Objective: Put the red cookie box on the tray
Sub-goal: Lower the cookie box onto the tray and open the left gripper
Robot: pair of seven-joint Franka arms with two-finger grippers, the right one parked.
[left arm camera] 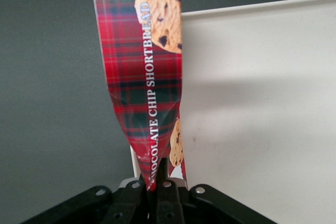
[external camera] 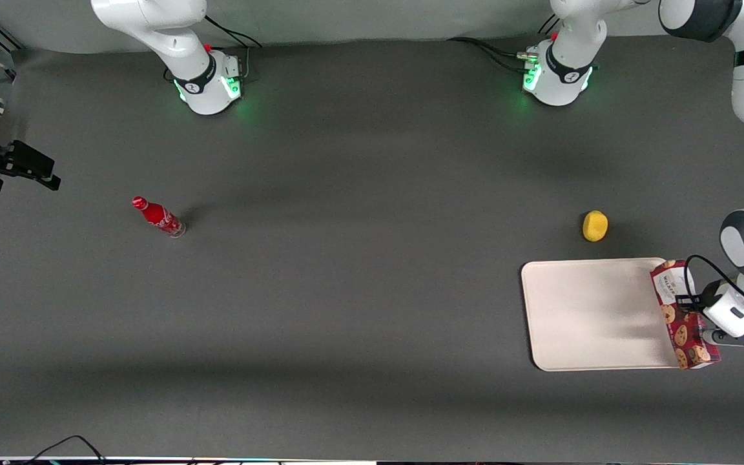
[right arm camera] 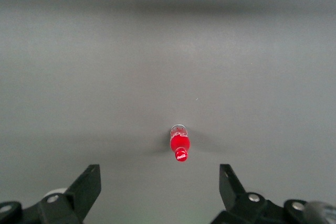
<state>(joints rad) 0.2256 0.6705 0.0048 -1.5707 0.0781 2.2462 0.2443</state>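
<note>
1. Gripping the long narrow dark-red tartan cardboard cookie box [external camera: 683,316], the left arm's black two-finger gripper [external camera: 695,318] sits at the working arm's end of the dark grey table [external camera: 346,310] in the front view. The box overlaps the short edge of the large flat cream-white rectangular tray [external camera: 595,313] just beside the gripper, its white-label end pointing away from the front camera; whether it rests on the rim or hangs just above it cannot be told. A small round yellow object [external camera: 595,226] lies near the gripper, farther from the front camera than the tray. A small red bottle [external camera: 157,216] stands well apart from the gripper, toward the parked arm's end of the table.

2. Seen from the left wrist, the gripper [left arm camera: 157,184] has its fingers pressed together partway along the cookie box [left arm camera: 144,87], pinching the cardboard narrow there. The box reaches straight out from the fingers along the tray's [left arm camera: 262,103] edge, partly over the tray and partly over grey table [left arm camera: 52,103].

3. Seen from the right wrist, only the red bottle [right arm camera: 179,144] shows, upright on the table [right arm camera: 157,51].
</note>
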